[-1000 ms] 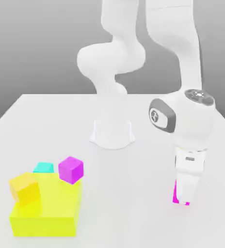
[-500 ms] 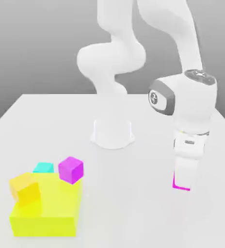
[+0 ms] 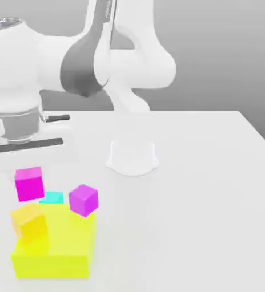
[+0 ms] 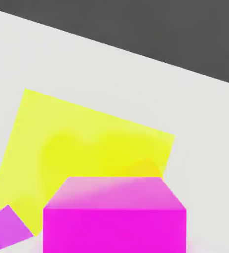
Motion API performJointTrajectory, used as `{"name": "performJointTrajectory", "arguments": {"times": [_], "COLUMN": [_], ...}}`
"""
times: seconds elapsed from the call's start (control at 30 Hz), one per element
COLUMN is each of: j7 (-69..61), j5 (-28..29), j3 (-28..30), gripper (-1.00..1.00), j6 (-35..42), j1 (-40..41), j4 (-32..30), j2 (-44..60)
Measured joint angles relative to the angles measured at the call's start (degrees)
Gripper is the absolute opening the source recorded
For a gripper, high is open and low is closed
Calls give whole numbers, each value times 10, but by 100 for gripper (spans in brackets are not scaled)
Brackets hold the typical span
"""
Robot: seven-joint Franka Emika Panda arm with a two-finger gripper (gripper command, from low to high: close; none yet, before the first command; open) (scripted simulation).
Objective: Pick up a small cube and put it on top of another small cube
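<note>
The small hot-pink cube (image 3: 29, 183) hangs in the air at the exterior view's left, just under my hand, and my gripper (image 3: 28, 171) is shut on it. In the hand view the same cube (image 4: 114, 215) sits close to the camera. Below and beside it are a small teal cube (image 3: 52, 197), a violet-purple cube (image 3: 83, 199) and an orange-yellow cube (image 3: 29, 222). The big yellow block (image 3: 57, 245) lies under the held cube in the hand view, and a corner of the violet-purple cube (image 4: 5, 227) shows at the lower left.
The arm's white base (image 3: 132, 157) stands at the middle back of the white table (image 3: 215, 199). The orange-yellow cube rests tilted on the yellow block's corner. The arm's links stretch across the upper left of the exterior view.
The arm has swung from the exterior view's right to its left, carrying the hot-pink cube up off the table to a spot above the cluster of blocks.
</note>
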State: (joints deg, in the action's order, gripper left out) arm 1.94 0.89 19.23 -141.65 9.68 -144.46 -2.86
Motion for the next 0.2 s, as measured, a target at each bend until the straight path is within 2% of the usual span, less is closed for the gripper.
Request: {"name": "performJointTrajectory", "arguments": {"times": [0.07,0.1,0.2], "j7": [-13,-18,-18], "j5": [-17,-24,-24], "j3": [-1,-2,-2], "gripper": [-100,100,100], "j6": [-36,-54,-54], "j1": [1,2,2], "j4": [-6,-9,-9], "j2": [32,47,47]}}
